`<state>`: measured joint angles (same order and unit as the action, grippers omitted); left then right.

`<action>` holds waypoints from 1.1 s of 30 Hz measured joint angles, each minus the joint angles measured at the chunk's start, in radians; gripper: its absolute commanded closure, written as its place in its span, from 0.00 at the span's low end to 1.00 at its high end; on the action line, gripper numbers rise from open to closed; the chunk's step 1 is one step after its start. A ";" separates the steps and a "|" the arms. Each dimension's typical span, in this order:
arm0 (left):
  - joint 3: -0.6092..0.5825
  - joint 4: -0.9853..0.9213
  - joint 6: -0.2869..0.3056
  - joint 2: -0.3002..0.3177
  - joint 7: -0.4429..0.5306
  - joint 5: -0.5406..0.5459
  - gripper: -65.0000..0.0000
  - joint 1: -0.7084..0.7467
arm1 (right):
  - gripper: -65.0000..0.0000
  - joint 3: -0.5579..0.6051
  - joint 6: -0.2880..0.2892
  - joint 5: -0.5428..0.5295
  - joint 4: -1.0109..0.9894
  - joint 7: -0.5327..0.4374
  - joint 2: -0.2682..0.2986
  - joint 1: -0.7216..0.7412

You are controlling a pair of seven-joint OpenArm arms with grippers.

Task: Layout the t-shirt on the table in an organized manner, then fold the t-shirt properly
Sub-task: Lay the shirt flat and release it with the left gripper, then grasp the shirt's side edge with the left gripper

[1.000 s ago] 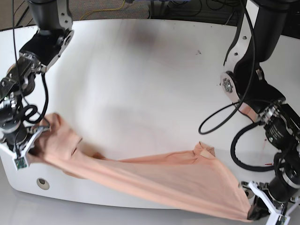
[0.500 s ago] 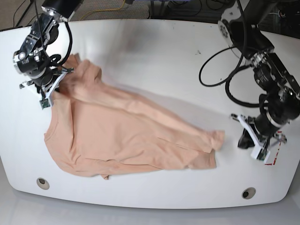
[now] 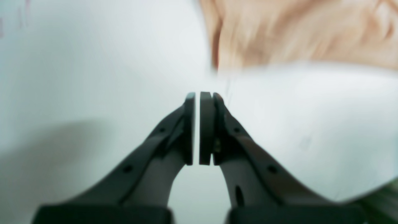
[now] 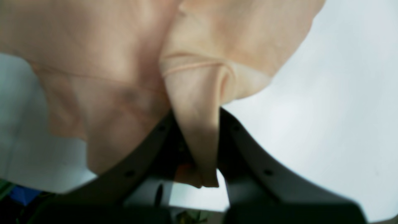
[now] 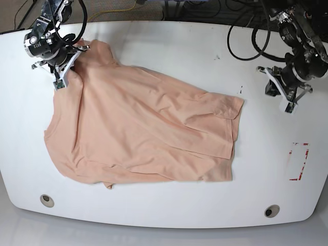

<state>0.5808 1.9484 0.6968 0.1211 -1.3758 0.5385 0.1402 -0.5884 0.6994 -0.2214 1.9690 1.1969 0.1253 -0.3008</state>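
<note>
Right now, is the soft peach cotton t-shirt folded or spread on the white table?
Mostly spread: the peach cotton t-shirt covers a broad area, though wrinkled, with its edges unevenly doubled.

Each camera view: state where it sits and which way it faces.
Base: high on the table's grommet side, facing across; both arms show.
Left wrist: on the left arm, facing past its shut tool to table and cloth edge.
Right wrist: on the right arm, facing down its tool gripping the t-shirt.
All share shirt and table.

From my station I saw a thin yellow cable (image 5: 115, 12) curving beyond the table's far edge, left of centre.
</note>
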 measured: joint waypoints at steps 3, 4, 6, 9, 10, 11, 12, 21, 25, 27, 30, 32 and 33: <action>0.009 0.000 0.000 0.007 0.002 0.003 1.00 0.034 | 1.00 0.000 0.000 -0.001 0.000 0.000 0.000 -0.017; 0.012 0.000 0.000 0.008 0.003 0.003 1.00 0.043 | 1.00 0.000 0.000 -0.001 0.000 0.000 -0.001 -0.020; 0.013 0.000 0.000 0.014 0.004 0.013 1.00 0.056 | 1.00 0.001 0.000 -0.002 0.000 0.000 -0.001 -0.027; 0.016 0.000 0.000 0.022 0.004 0.008 1.00 0.061 | 1.00 0.000 0.000 0.000 -0.001 0.000 -0.002 -0.027; 0.018 0.000 0.000 0.023 0.003 0.008 1.00 0.060 | 1.00 0.000 0.000 0.002 -0.001 0.000 -0.007 -0.027; 0.019 0.000 0.000 0.024 0.004 0.008 1.00 0.058 | 1.00 -0.001 0.000 0.007 -0.001 -0.002 -0.011 -0.025; 0.019 0.000 0.000 0.024 0.004 0.009 1.00 0.056 | 1.00 0.000 0.000 0.007 -0.001 0.000 -0.016 -0.024; -0.003 -0.004 0.000 0.003 0.009 0.003 0.60 -0.058 | 0.95 0.002 0.000 0.007 -0.001 -0.002 -0.022 0.005; -0.020 -0.045 -0.009 -0.026 0.010 0.004 0.38 -0.108 | 0.78 0.003 0.000 0.006 -0.001 -0.008 -0.023 0.009; -0.022 -0.074 -0.055 -0.039 0.008 -0.003 0.33 -0.135 | 0.68 0.003 0.000 0.007 -0.001 -0.008 -0.023 0.008; -0.030 -0.140 -0.105 -0.048 0.007 -0.016 0.35 -0.177 | 0.50 0.000 0.000 0.007 -0.001 -0.005 -0.023 0.013; -0.040 -0.186 -0.118 -0.051 0.005 -0.021 0.37 -0.206 | 0.41 0.000 0.000 0.010 -0.001 -0.004 -0.023 0.019; -0.047 -0.209 -0.117 -0.052 0.006 -0.021 0.37 -0.221 | 0.38 0.000 0.000 0.011 -0.001 -0.005 -0.023 0.024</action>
<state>0.5339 1.7390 0.5797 0.0689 -1.3697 0.5175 -0.0811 -0.5884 0.6994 -0.2108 1.9682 1.1919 0.1024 -0.2768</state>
